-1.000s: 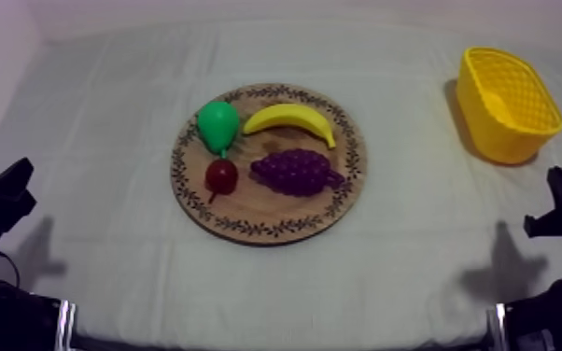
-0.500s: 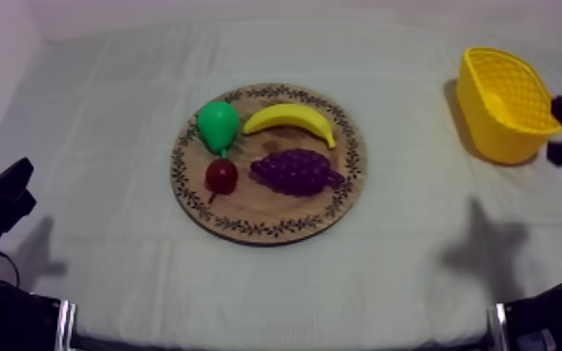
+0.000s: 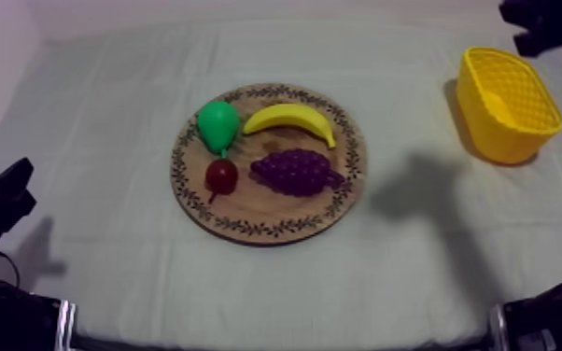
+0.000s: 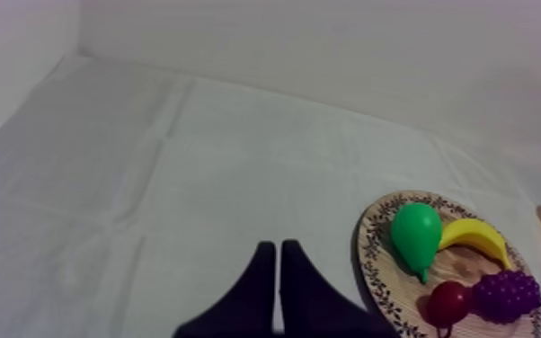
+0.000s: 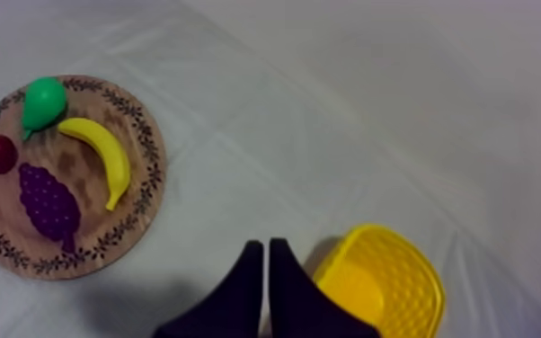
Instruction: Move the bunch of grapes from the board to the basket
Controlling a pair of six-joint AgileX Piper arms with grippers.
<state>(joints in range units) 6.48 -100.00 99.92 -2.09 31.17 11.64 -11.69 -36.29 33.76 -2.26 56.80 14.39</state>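
Note:
The purple bunch of grapes lies on the round wooden board at the table's middle, right of the small red fruit. The yellow basket stands at the far right. My right gripper hangs high behind the basket, its fingers shut together as a narrow wedge beside the basket, far from the grapes. My left gripper rests low at the left, fingers shut, the board and grapes off to its side.
A green pear and a yellow banana lie on the board's far half. The right arm's shadow falls on the cloth between board and basket. Bare cloth surrounds the board on all sides.
My right arm has risen from its low rest at the right edge, past the basket's side, up to behind the basket. Its shadow slid toward the board. The left arm is still.

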